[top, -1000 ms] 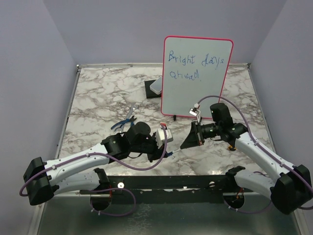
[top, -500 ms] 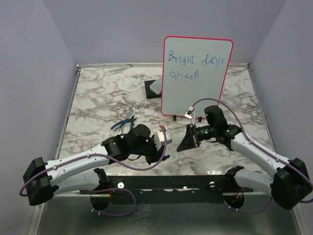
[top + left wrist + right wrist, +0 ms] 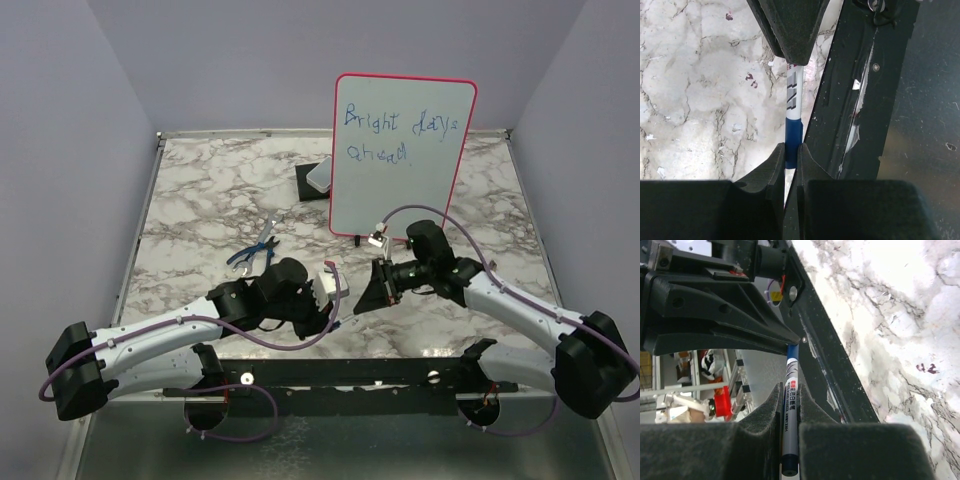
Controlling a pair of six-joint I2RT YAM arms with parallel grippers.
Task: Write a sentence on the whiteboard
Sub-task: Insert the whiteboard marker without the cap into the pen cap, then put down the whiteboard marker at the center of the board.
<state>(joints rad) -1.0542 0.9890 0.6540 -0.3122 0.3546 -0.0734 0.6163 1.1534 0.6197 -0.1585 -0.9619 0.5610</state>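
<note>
- whiteboard (image 3: 400, 195) stands upright on small black feet at the back of the marble worktop (image 3: 200, 200), right of centre, face toward the arms
- sentence (image 3: 398, 137) in blue marker across the board's upper part, two lines: "Bright days" over "ahead"; rest of the board blank
- both arms reach in and meet in front of the board, low near the front of the worktop, well apart from the board face
- left gripper (image 3: 791, 150): jaws narrow, pinched on the blue end of a marker (image 3: 794, 97)
- right gripper (image 3: 789, 390): jaws narrow, clamped on the marker's white labelled barrel; dark butt end sticks out behind the pads
- the marker bridges the two grippers, one at each end, tips facing each other
- left wrist view: marker runs parallel to the black rail (image 3: 860, 125) at the worktop's front edge, just beside it; cannot tell whether marker touches the worktop
- cannot tell whether the blue end is a cap or part of the barrel
- small black-and-white eraser block (image 3: 318, 178) on the worktop just beside the board's left edge, behind it
- blue-handled pliers (image 3: 252, 252) flat on the worktop near the left arm's forearm, not touched
- neither gripper touches the whiteboard
</note>
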